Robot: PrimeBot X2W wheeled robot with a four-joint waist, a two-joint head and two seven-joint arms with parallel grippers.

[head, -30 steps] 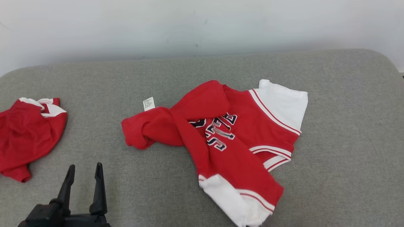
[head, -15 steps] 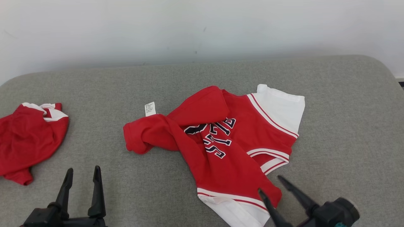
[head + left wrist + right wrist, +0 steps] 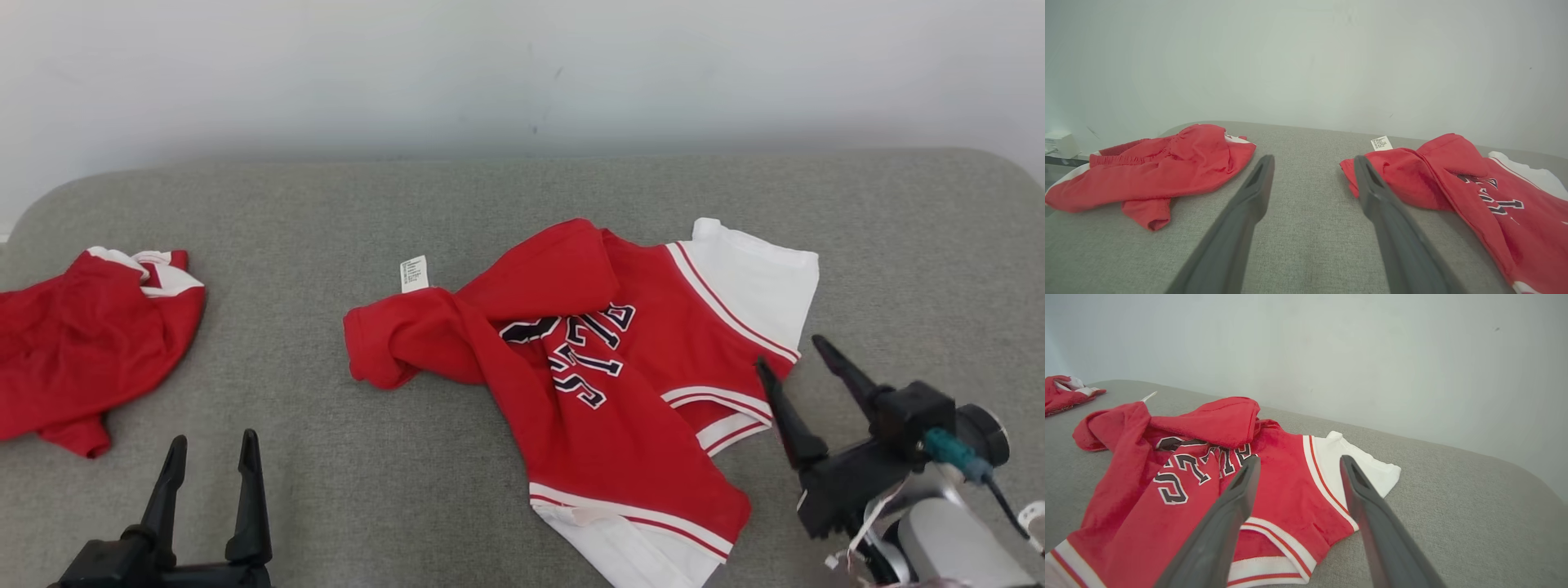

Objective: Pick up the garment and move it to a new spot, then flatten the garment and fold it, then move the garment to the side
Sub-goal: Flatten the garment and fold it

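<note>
A red garment with white sleeves, striped trim and dark lettering lies crumpled on the grey cushion, one white tag sticking out at its left. In the right wrist view the garment spreads below and ahead of my fingers. My right gripper hovers open just right of the garment's striped hem, holding nothing. Near the front left, my left gripper stands open and empty over bare cushion; in its wrist view the garment lies to the right of the fingers.
A second red piece of clothing lies bunched at the cushion's left end, also seen as the red clothing in the left wrist view. The grey cushion ends at a pale wall behind.
My right gripper has come into view, open, and risen along the garment's right side. The garment's lower white sleeve has settled on the cushion. The camera has shifted slightly.
</note>
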